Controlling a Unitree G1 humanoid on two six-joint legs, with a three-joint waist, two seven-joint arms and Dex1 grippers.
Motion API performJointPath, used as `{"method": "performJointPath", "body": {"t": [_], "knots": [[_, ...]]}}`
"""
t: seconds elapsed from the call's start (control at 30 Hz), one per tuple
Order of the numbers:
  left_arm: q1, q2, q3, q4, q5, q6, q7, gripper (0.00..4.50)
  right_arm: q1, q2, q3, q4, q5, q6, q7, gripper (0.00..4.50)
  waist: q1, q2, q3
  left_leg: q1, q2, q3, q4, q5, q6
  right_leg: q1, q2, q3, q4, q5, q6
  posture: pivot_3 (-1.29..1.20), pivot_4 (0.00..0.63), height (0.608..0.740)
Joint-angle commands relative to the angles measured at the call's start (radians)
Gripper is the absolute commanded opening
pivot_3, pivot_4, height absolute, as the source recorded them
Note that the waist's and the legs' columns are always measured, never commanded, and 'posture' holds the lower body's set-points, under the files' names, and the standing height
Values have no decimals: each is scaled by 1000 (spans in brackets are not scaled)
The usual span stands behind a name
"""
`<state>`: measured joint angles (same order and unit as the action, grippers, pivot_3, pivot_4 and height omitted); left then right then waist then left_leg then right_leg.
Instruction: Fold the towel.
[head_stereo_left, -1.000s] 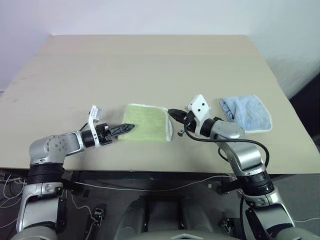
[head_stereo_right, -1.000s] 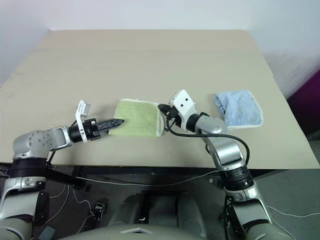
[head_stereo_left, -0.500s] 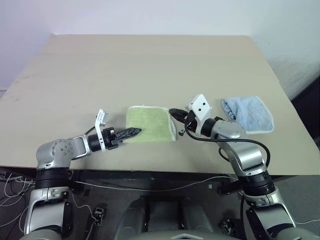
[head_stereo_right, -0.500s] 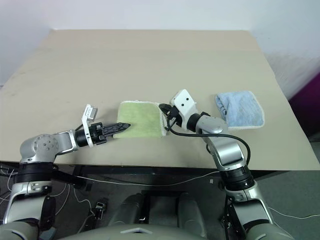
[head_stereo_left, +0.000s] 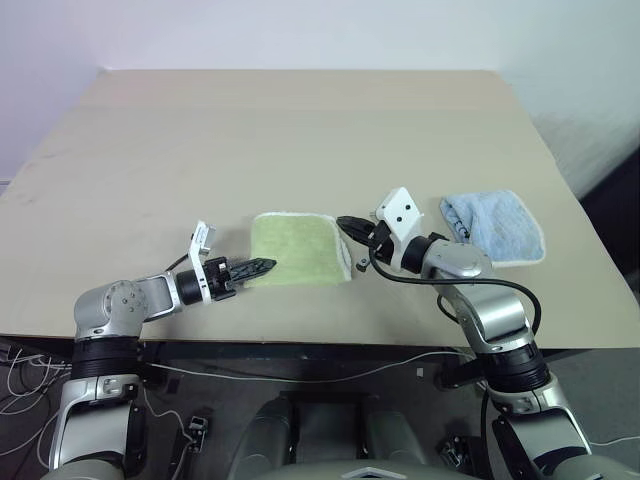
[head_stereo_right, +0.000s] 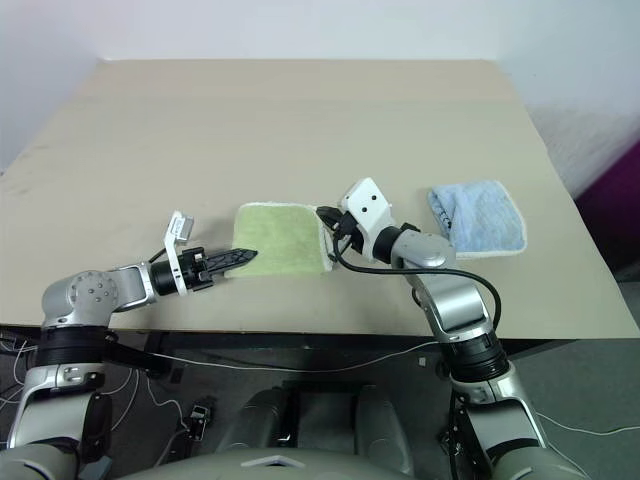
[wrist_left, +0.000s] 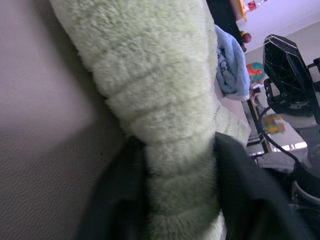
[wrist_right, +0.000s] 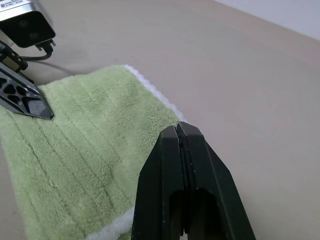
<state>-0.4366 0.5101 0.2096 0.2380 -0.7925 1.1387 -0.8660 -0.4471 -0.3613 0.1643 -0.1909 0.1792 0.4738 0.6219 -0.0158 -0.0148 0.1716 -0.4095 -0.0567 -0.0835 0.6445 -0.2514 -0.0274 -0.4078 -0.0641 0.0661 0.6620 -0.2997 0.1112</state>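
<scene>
Left gripper (head_stereo_left: 262, 267) pinches the folded towel (head_stereo_left: 298, 249) near the surface's (head_stereo_left: 300, 130) front edge, right gripper (head_stereo_left: 346, 225) squeezed together empty just beside it.

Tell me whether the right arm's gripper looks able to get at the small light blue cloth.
Probably yes: the light blue cloth lies uncovered on the table just beside the right gripper, nothing between them.

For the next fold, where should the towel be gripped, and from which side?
Judging by its pose, at the left edge: the towel lies flat and folded, and the left gripper already pinches that edge between its fingers. Coming in low from the robot's left looks best; the shut right gripper sits opposite.
</scene>
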Motion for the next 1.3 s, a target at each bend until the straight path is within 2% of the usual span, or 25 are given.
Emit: {"method": "performJointPath", "body": {"t": [0.03, 0.07, 0.1, 0.4, 0.6, 0.7, 0.83, 1.0, 1.17, 1.3], "knots": [[-6, 12, 0, 4, 6, -14, -13, 443, -11, 4, -6, -41, 4, -6, -8, 0, 0, 0, 0, 0, 0, 0, 0, 0, 0, 0, 0, 0, 0, 0, 0, 0, 150, 740], [-5, 11, 1, 4, 5, -16, -13, 110, -10, 5, -6, -41, 4, -6, -9, 0, -1, 0, 0, 0, 0, 0, 0, 0, 0, 0, 0, 0, 0, 0, 0, 0, 150, 740], [-3, 9, 3, 3, 3, -17, -12, 17, -10, 5, -6, -41, 4, -6, -10, 0, 0, 0, 0, 0, 0, 0, 0, 0, 0, 0, 0, 0, 0, 0, 0, 0, 150, 740], [-1, -33, 64, -8, -18, -44, 48, 17, -11, 4, -6, -40, 4, -8, -14, 0, 0, 0, 0, 0, 0, 0, 0, 0, 0, 0, 0, 0, 0, 0, 0, 0, 150, 740], [-114, -102, 243, 61, -20, -192, 256, 17, -14, 0, -19, -54, 11, -4, -16, 0, 2, 0, 0, 0, 0, 0, 0, 0, 0, 0, 0, 0, 0, 0, 0, 0, 150, 740], [-196, -102, 351, 114, -38, -303, 341, 17, -22, -4, -29, -58, 16, -2, -16, 0, 2, -1, 0, 0, 0, 0, 1, 0, 0, 0, 0, 0, 0, 0, 0, 0, 150, 740], [-286, -67, 434, 170, -35, -404, 422, 17, -34, -5, -33, -55, 17, -4, -12, 0, -1, -1, 0, 0, 0, 0, 1, 0, 0, 0, 0, 0, 0, 0, 0, 0, 150, 740], [-362, 51, 515, 323, -2, -578, 469, 17, -51, 0, -26, -42, 14, -11, -8, 0, -2, -1, 0, 0, 0, 0, 1, 0, 0, -1, 1, 0, 0, 0, 0, 0, 150, 740], [-329, 157, 589, 486, 4, -710, 460, 17, -53, 5, -22, -40, 13, -14, -9, 0, -4, -1, 0, 0, 0, 0, 0, 0, 0, -2, 1, 0, 1, 0, 0, 0, 150, 740], [-311, 189, 566, 554, 30, -744, 420, 17, -55, 4, -18, -38, 14, -16, -4, 0, 7, -2, 0, 0, 0, 0, 1, 0, 0, -1, 0, -1, 0, 0, 0, 0, 150, 740]]}}
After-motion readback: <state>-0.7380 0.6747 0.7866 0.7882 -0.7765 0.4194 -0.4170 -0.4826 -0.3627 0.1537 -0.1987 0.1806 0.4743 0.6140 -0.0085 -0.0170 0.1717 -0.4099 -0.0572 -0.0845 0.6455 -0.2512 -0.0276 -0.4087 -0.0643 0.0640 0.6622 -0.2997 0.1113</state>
